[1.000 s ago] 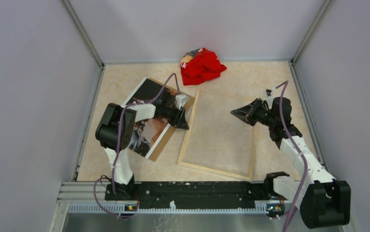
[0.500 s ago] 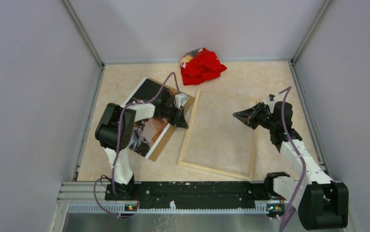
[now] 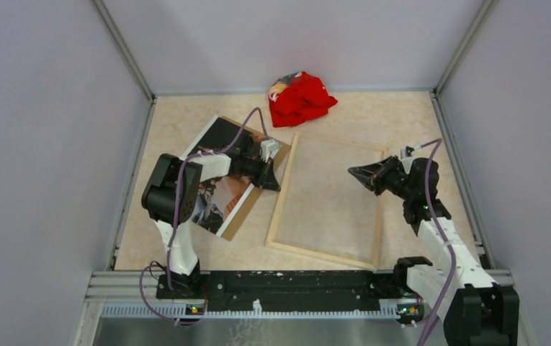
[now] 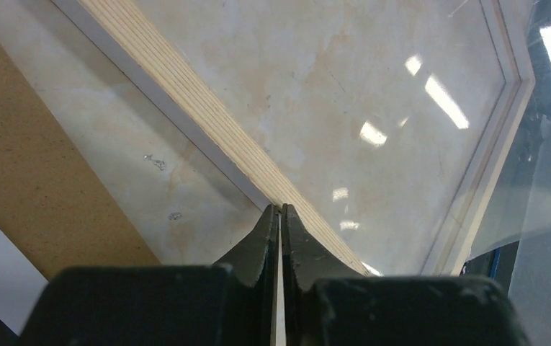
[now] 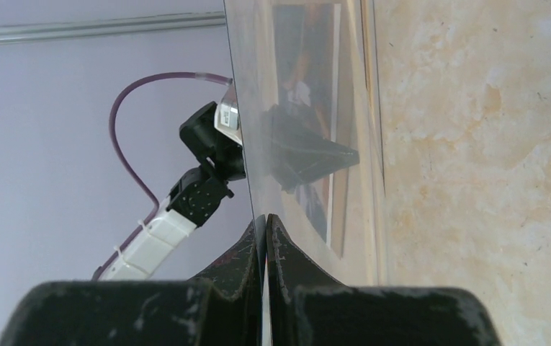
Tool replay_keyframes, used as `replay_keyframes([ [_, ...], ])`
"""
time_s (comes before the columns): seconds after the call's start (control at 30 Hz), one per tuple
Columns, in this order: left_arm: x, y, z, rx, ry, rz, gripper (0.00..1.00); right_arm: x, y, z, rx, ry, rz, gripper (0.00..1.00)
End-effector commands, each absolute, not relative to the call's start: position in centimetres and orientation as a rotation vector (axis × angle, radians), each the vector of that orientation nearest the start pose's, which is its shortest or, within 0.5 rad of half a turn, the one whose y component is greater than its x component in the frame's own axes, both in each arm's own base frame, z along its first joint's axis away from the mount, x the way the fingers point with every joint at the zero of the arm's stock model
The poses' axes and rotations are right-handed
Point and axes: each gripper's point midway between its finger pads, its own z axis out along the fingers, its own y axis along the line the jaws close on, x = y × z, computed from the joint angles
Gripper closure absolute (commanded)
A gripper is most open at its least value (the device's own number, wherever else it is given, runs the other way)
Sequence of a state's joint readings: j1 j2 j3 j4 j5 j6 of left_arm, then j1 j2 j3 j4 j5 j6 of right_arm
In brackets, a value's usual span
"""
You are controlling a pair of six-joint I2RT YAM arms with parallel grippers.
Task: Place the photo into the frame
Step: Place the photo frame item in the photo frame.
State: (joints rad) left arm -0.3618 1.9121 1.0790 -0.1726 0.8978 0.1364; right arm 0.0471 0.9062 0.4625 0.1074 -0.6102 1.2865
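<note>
Currently right gripper is clamped on the clear pane at the frame's right side. Left gripper is nearly closed at the frame's left rail; can't tell if it holds anything.

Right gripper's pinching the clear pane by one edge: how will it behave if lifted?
The clear pane looks very thin where the right gripper pinches it, so it will probably flex or sag. Its glossy, reflective surface suggests it might slip in that grip. Gripped at one edge only, it could swing or twist.
</note>
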Motion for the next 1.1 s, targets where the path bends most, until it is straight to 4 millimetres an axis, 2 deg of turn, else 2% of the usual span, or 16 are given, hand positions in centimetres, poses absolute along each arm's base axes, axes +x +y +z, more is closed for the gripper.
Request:
replay_keyframes([
  [0.0, 31.4, -26.2, 3.5, 0.976, 2.238, -1.184, 0.94, 28.1, 14.4, 23.1, 0.809, 1.858, 1.469, 1.0],
  [0.17, 31.3, -26.1, 3.4, 0.98, 2.246, -1.175, 0.94, 27.8, 14.0, 22.7, 0.857, 1.843, 1.46, 1.0],
  [0.4, 31.4, -26.0, 3.4, 0.982, 2.246, -1.169, 0.95, 28.2, 13.6, 23.7, 0.89, 1.804, 1.457, 1.0],
  [0.57, 31.3, -26.0, 3.4, 0.984, 2.248, -1.166, 0.97, 28.4, 13.6, 24.6, 0.865, 1.783, 1.454, 1.0],
  [0.77, 31.4, -25.9, 3.3, 0.985, 2.254, -1.161, 0.97, 28.1, 13.8, 24.2, 0.844, 1.803, 1.459, 1.0],
  [0.9, 31.4, -25.9, 3.3, 0.984, 2.256, -1.161, 0.98, 28.3, 13.7, 25.2, 0.819, 1.787, 1.45, 1.0],
  [1.07, 31.5, -25.9, 3.4, 0.985, 2.257, -1.157, 0.98, 28.7, 13.4, 27.6, 0.744, 1.739, 1.413, 1.0],
])
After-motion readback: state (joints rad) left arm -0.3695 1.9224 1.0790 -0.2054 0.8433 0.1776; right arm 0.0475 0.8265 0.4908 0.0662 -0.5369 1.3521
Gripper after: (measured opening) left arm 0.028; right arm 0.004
